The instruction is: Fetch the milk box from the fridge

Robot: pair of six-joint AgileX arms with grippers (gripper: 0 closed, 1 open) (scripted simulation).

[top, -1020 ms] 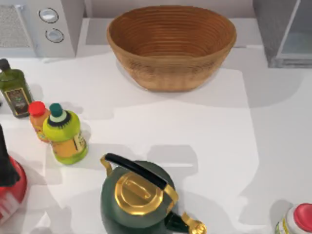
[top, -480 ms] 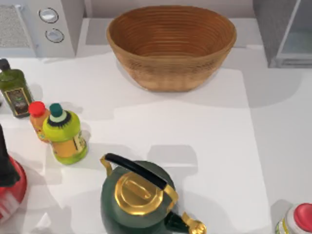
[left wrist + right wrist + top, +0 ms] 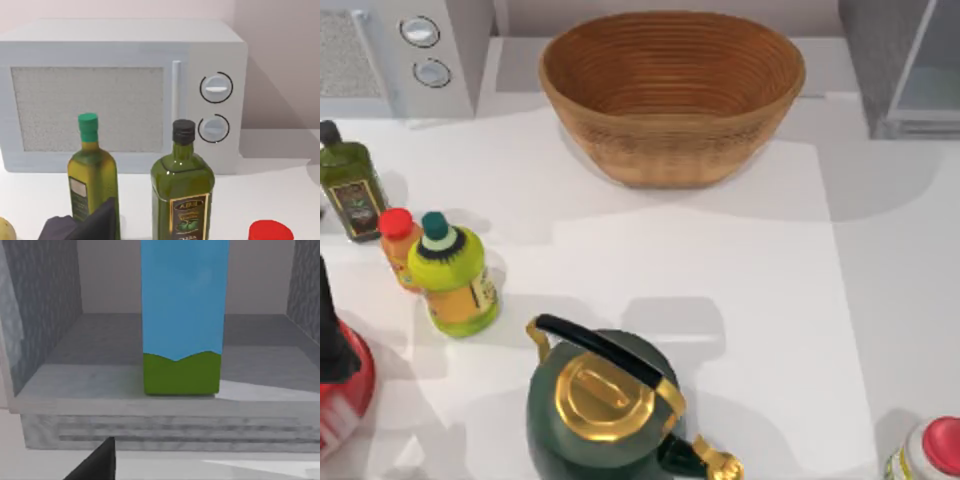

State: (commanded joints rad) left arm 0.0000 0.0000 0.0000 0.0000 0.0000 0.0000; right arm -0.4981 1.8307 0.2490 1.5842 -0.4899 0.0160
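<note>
Where the dark-grey speckled fridge (image 3: 45, 330) stands open, the blue, green-based milk box (image 3: 182, 320) sits upright inside; jaw states cannot be told.

Blue-and-green milk box (image 3: 183, 315), upright inside open dark-grey fridge (image 3: 45, 315)

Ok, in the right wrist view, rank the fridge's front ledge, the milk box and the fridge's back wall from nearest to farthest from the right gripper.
1. The front ledge of the fridge, directly ahead of the right gripper.
2. The milk box, standing inside just past the ledge.
3. The back wall, behind the carton.
</note>
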